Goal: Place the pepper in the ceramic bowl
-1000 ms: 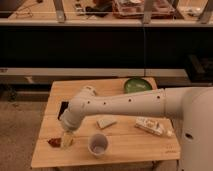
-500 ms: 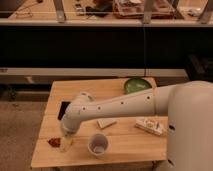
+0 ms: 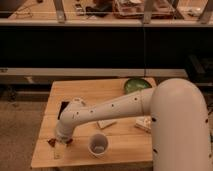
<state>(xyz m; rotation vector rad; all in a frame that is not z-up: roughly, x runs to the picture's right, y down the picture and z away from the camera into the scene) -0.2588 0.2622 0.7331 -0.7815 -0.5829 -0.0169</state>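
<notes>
The pepper [image 3: 53, 142] is a small dark reddish shape lying on the wooden table [image 3: 90, 90] near its front left corner. My gripper [image 3: 61, 144] is still above the table, right over and beside the pepper, and the arm hides part of it. The ceramic bowl [image 3: 136, 85] is green and sits at the back right of the table, partly hidden behind my white arm [image 3: 150, 115].
A white cup [image 3: 98, 145] stands just right of the gripper near the front edge. A black phone [image 3: 63, 109] lies at the left behind the arm. A pale flat item [image 3: 106, 123] and a snack packet [image 3: 143, 124] lie mid-table. A dark shelf stands behind.
My arm has reached lower and further toward the front left corner, bringing the gripper down toward the pepper. The arm now fills more of the right side of the view.
</notes>
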